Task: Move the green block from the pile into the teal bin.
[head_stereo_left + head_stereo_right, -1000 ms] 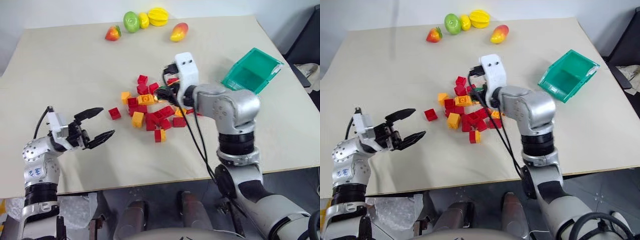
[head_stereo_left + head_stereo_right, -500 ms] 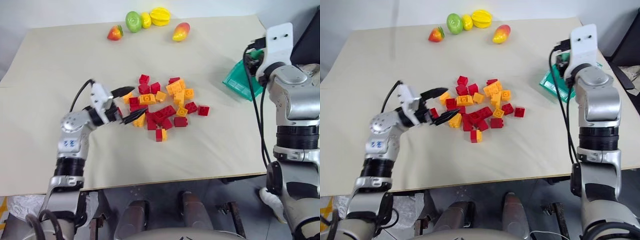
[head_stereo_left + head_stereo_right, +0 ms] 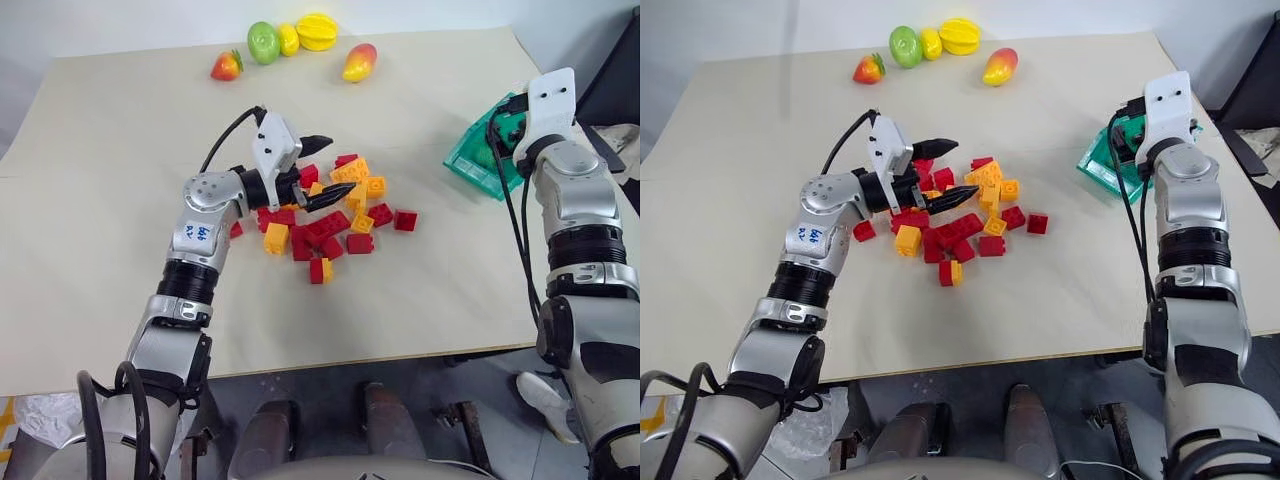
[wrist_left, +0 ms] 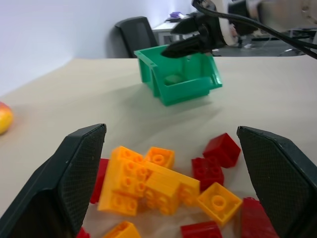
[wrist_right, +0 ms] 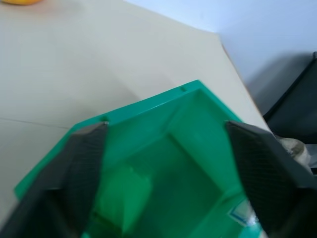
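My right gripper (image 5: 166, 129) hangs open above the teal bin (image 3: 468, 166) at the table's right edge, and the left wrist view shows its black fingers (image 4: 184, 45) over the bin's rim (image 4: 148, 55). The green block (image 4: 173, 78) lies inside the bin, where it also appears as a blurred green block (image 5: 124, 196) below the open fingers. The pile (image 3: 335, 215) of red and orange bricks sits mid-table. My left gripper (image 3: 335, 168) hovers open over the pile's left part, empty, pointing toward the bin.
Toy fruit lines the table's far edge: a strawberry (image 3: 226, 66), a round green fruit (image 3: 263, 43), a yellow star fruit (image 3: 315, 32) and a mango (image 3: 358, 62). A black chair (image 4: 138, 32) stands beyond the table's right side. Bare tabletop (image 3: 120, 150) spreads to the left.
My right gripper swung from the pile to the teal bin and opened there, and the green block now lies in the bin. My left gripper moved right, over the pile.
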{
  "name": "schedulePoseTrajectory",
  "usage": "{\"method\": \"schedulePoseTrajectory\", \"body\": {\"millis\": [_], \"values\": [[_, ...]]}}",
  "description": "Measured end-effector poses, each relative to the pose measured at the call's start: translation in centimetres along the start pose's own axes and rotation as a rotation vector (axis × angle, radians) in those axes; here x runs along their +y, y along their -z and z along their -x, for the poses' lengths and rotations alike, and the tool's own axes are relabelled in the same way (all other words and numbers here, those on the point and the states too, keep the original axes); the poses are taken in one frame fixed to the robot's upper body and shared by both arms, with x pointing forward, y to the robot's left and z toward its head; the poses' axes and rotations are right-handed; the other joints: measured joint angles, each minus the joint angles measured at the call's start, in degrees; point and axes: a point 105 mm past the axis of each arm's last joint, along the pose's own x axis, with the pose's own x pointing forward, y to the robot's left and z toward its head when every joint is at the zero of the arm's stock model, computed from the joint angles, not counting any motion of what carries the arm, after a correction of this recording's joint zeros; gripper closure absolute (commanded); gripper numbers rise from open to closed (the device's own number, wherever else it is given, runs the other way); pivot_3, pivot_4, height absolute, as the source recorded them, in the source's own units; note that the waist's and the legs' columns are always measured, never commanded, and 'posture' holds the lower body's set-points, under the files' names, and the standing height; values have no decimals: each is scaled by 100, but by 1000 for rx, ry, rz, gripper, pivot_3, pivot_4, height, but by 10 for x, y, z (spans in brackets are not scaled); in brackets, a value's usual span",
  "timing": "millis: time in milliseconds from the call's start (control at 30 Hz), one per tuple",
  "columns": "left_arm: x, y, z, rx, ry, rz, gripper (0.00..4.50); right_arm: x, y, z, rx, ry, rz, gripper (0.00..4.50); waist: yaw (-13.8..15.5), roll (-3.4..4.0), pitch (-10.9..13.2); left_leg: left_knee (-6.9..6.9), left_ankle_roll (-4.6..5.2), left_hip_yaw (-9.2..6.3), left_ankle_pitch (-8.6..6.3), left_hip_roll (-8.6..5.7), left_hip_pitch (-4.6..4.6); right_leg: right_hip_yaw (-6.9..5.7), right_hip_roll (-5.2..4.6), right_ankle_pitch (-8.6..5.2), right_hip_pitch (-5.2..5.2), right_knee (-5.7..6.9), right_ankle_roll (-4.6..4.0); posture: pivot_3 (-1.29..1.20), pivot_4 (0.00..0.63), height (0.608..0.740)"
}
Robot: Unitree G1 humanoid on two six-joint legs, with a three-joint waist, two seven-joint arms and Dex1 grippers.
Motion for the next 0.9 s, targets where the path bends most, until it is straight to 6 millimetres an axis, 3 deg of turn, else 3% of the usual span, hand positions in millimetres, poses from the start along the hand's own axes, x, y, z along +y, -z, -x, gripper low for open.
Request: {"method": "schedulePoseTrajectory", "body": {"millis": [133,233,300,433,500,700,833,900], "values": [[0,7,7,24,1,22,0,-3,-15,5,-54,-16,14,42,20,0,0,7,0,-2,0,2,-2,0,-1,0,0,3,0,0,150,740],[-3,7,17,27,8,58,0,6,-23,14,-108,-110,-17,42,27,0,0,6,0,-3,0,4,-3,-1,-2,0,0,2,1,0,150,740],[-2,10,42,30,-9,83,0,26,-18,30,-146,-291,-35,42,6,1,0,5,-1,-4,-1,19,-2,-1,6,0,0,0,0,0,150,740],[0,26,102,83,-91,152,0,49,24,68,-80,-612,-16,42,27,3,2,8,3,-5,-3,11,-4,-1,-4,1,-1,-1,2,0,150,740],[-5,29,126,103,-121,175,0,56,32,83,-72,-753,-9,42,33,3,2,21,8,-3,-5,10,-3,1,-7,6,10,-4,10,0,150,740],[-12,32,181,163,-224,262,0,66,38,114,-147,-1040,15,42,39,4,3,21,12,-12,-8,15,44,-3,-4,8,68,-28,11,0,150,740],[-27,40,234,206,-298,307,0,59,73,123,-65,-1131,45,42,25,5,4,11,12,-10,-12,20,41,-4,-5,9,65,-34,10,0,150,740],[-32,43,249,229,-325,313,0,55,82,119,-36,-1113,29,42,30,15,10,13,12,-9,-12,19,39,-4,-8,9,65,-55,9,0,150,740]]}}
